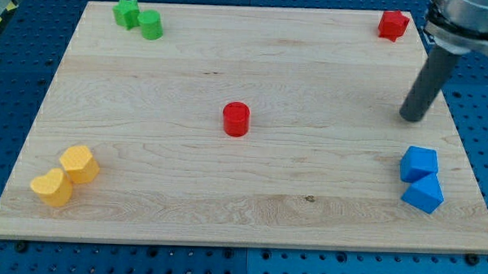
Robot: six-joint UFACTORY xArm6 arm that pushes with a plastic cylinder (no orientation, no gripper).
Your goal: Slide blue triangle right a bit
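The blue triangle (423, 194) lies near the board's right edge, low in the view. A blue cube (419, 163) sits just above it, touching it. My tip (411, 118) rests on the board above the blue cube, a short way apart from it and from the triangle. The rod rises up and to the view's right from there.
A red cylinder (236, 119) stands near the middle. A red star (393, 25) is at the top right. A green star (127, 12) and green cylinder (151, 25) are at the top left. Two yellow blocks (79, 163) (53, 186) lie at the bottom left. The wooden board (225, 209) ends close to the blue blocks.
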